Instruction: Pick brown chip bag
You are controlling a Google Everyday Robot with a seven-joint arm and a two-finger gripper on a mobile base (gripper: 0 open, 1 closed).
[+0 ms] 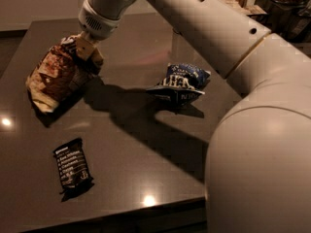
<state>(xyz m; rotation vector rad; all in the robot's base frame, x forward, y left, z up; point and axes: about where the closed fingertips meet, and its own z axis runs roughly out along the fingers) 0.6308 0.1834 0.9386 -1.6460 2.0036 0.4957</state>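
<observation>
The brown chip bag [53, 76] is long and dark brown with cream ends. It hangs tilted at the left of the dark table [136, 140], its upper right end raised and its lower left end near the tabletop. My gripper [86, 51] is at the bag's upper right end and is shut on it. The white arm runs from the lower right up across the table to the gripper.
A smaller blue and white bag [182, 81] lies near the table's middle, right of the gripper. A small flat black packet [72, 168] with white text lies near the front left. Furniture and boxes stand behind the table at the top right.
</observation>
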